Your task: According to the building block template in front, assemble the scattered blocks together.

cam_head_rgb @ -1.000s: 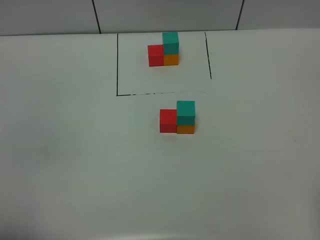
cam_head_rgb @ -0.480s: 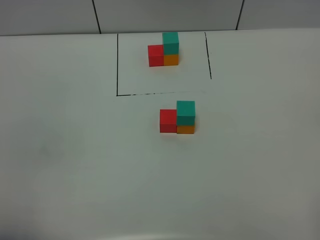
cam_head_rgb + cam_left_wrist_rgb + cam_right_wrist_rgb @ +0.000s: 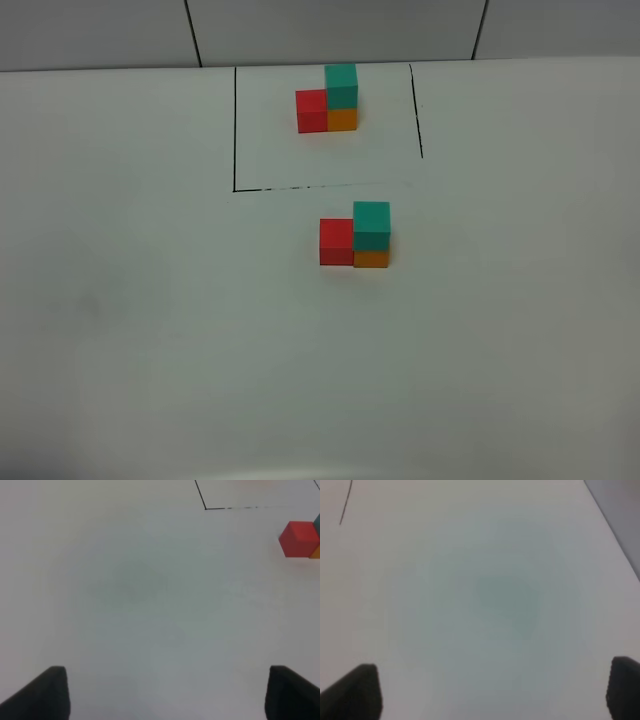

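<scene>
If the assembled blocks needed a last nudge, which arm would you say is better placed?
Probably the left. Its open gripper has the red block of the assembled stack in view; the right gripper, also open, sees only bare table. The stack already appears to match the template.

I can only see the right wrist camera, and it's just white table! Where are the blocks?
Observer: In the high view, the red block and orange block sit side by side, just in front of the black-lined square.
Operator: And the teal one?
Observer: The teal block is on top of the orange block.
Operator: Does that match the template?
Observer: Yes, the template inside the square shows the same arrangement.
Operator: Is the other gripper holding something?
Observer: No, the left gripper is open, with nothing between its fingers.
</scene>
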